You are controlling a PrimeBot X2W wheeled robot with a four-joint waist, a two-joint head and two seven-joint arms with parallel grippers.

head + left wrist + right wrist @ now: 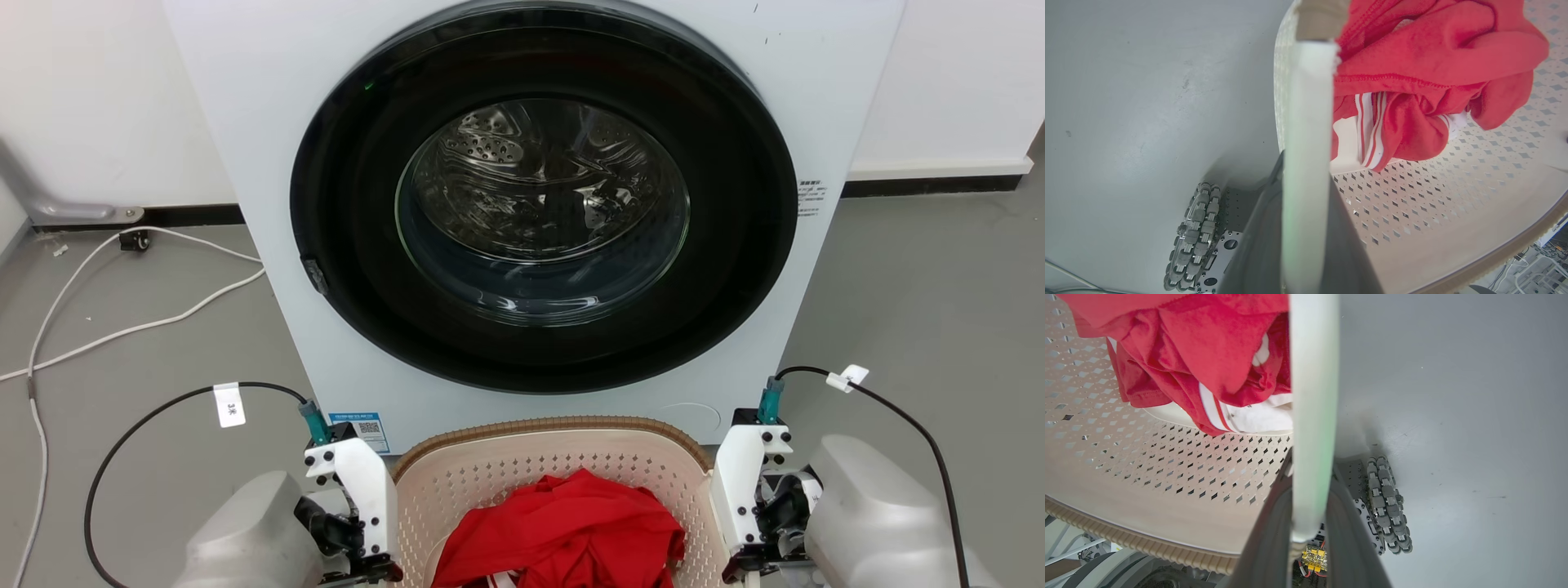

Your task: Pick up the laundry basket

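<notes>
Cream plastic, pierced all over with small diamond-shaped holes, forms the walls and bottom of the laundry basket point(490, 478). A brown, ribbed, woven-look rim point(555, 424) runs round its rounded-rectangular top. The basket sits just in front of the white washer point(245, 122), low in the head view, between the two hands. I cannot tell whether it rests on the smooth grey floor point(939, 286).

Inside it lies a crumpled red garment point(571, 523) of soft knit with white stripes. The left hand point(1306, 167) has its two dark fingers closed against either side of a smooth white side handle point(1308, 102). The right hand point(1312, 465) is clamped likewise on the opposite handle point(1312, 375).

The washer's glossy dark round door point(343, 269) has a glass window onto a perforated steel drum point(522, 163).
</notes>
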